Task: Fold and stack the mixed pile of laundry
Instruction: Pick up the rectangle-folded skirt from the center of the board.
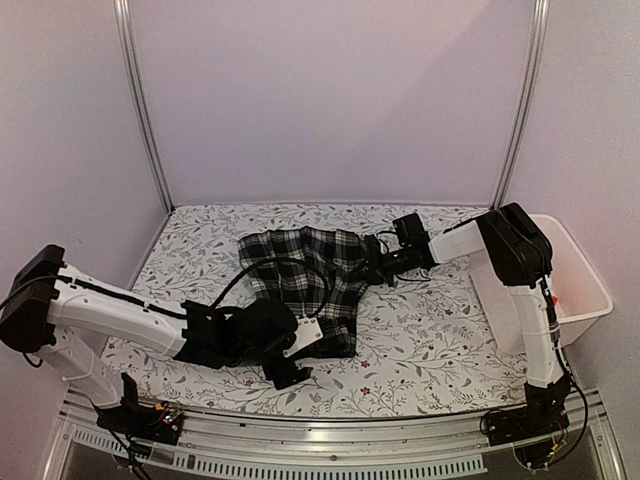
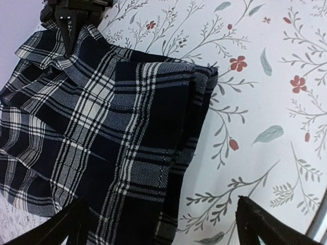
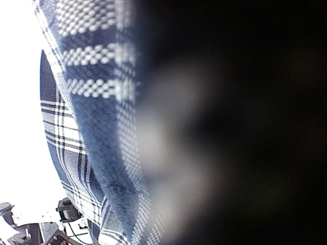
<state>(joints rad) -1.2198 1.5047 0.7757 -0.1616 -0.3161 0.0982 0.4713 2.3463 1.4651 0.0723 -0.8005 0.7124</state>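
A floral-patterned table cover (image 1: 430,340) carries the black-and-white plaid garment (image 1: 305,250), lying rumpled near its middle.

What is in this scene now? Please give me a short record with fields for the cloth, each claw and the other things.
cloth: plaid garment, partly folded, lying on the floral cover
left claw: open, at the garment's near edge, holding nothing
right claw: shut on the garment's far right edge
basket: white, at the right, apart from the garment

Right gripper (image 1: 378,266) tips seemingly buried in plaid garment (image 1: 330,290), wrist view blurred dark
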